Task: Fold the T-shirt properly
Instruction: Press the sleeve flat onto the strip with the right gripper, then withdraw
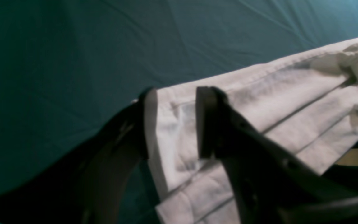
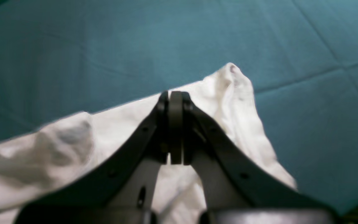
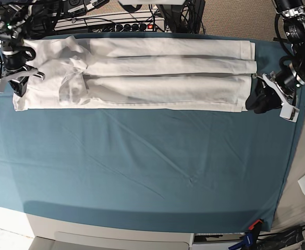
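While the right gripper (image 2: 176, 102) is shut above the T-shirt (image 3: 142, 73) at its collar end, the left gripper (image 1: 174, 121) is above the hem, jaws apart; both should grip the cloth before they lift evenly.

left hand (image 1: 172, 124) fingers apart | right hand (image 2: 175, 102) fingers pressed together

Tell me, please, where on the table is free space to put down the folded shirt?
The wide teal-blue cloth is bare from the white cotton T-shirt to the table's near edge. The far strip is crowded: shirt lengthwise, right gripper at its collar end, left gripper at its hem.
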